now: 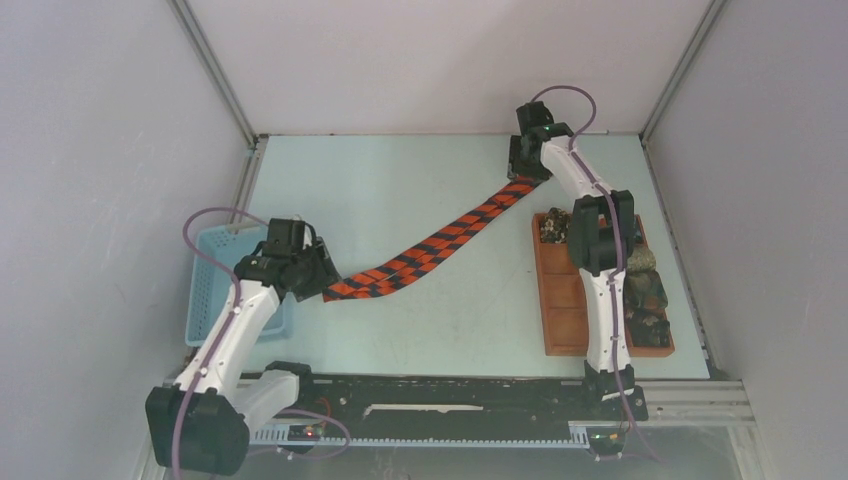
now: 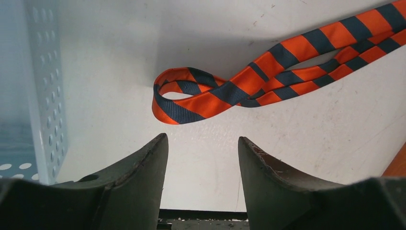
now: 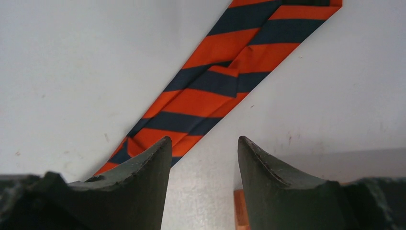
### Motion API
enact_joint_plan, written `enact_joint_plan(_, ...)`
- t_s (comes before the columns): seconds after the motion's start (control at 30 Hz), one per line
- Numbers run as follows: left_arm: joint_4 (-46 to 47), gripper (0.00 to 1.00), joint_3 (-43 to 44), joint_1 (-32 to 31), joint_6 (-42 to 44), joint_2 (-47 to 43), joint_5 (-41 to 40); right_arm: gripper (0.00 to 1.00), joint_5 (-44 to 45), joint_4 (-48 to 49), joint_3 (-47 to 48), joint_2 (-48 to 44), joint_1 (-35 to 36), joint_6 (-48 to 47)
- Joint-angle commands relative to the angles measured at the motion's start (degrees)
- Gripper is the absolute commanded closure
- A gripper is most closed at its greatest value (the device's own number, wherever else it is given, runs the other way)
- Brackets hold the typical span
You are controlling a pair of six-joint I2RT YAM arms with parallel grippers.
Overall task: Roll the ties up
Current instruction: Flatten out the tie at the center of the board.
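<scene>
The long tie (image 1: pixel 440 240) with red-orange and dark stripes lies doubled on the table, running diagonally from near the left to far the right. Its folded loop end (image 2: pixel 191 96) lies just ahead of my left gripper (image 2: pixel 203 143), which is open and empty. My left gripper shows in the top view (image 1: pixel 318 272) beside that end. The tie's wide end (image 3: pixel 215 91) lies under and ahead of my right gripper (image 3: pixel 205 143), which is open and empty, at the far side in the top view (image 1: pixel 525 165). Small dark rolled ties (image 1: pixel 648 290) sit in the brown tray.
A light blue plastic basket (image 1: pixel 210 290) stands at the left, close behind my left gripper; its perforated wall shows in the left wrist view (image 2: pixel 43 96). The brown compartmented tray (image 1: pixel 565 310) lies along the right side under my right arm. White walls enclose the table.
</scene>
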Motion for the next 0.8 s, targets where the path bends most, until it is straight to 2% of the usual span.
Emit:
enact_joint_plan(0.0,-2.0,0.38,2.7,0.3,3.5,-3.4,0.8,0.45,3.9,-2.7,5.9,3.0,-1.3,-2.7)
enact_joint_plan(0.13,-2.7,0.38,4.0,0.3,6.7,-6.4,-0.2,0.46,3.3,-3.6,9.7,6.5,-1.9,-2.7)
enact_joint_plan(0.3,0.0,0.38,1.8,0.2,6.8,-9.8,2.4,0.46,2.0,-4.0,12.3,9.8,-2.0,-2.7)
enact_joint_plan(0.47,0.6,0.38,1.4,0.3,6.8,-11.9,1.5,0.49,0.1,-4.9,14.6,11.8,-2.1,-1.3)
enact_joint_plan(0.77,1.3,0.38,1.1,0.3,6.7,-12.5,1.7,0.6,-0.2,-4.3,14.8,13.1,-1.0,-1.2)
